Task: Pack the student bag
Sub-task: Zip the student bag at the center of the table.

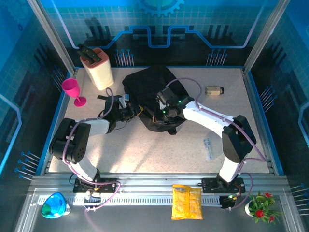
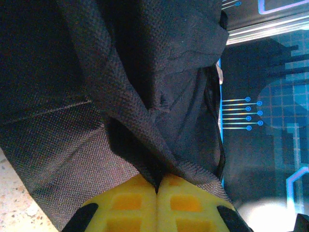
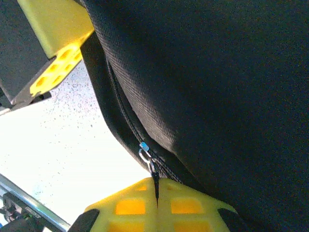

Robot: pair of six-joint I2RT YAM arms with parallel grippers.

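- The bench (image 1: 159, 154) is carrying most things, pale and speckled, with blue walls standing round it.
- The student bag (image 1: 147, 84) is lying slumped at the middle of the bench, toward the far side, with black fabric bunched up at its near edge where both arms are meeting it.
- The left gripper (image 2: 157, 186) is reaching in from the left at the bag's near-left edge; its jaws are pressing together on a raised fold of the bag's woven fabric.
- The right gripper (image 3: 156, 186) is coming in from the right at the bag's near edge; its jaws are closing tight on the zipper pull (image 3: 152, 166), which is hanging off the zipper running along the seam.
- A cream block (image 1: 99, 70) with dark handles sticking out is standing at the far left, just left of the bag.
- A pink goblet (image 1: 73, 91) is standing upright just near of the block, by the left edge.
- A yellow packet (image 1: 187, 202) is lying on the near metal rail.
- A clear packet (image 1: 208, 148) is lying flat near the right arm.
- A small jar (image 1: 214, 90) is lying on its side to the right of the bag.
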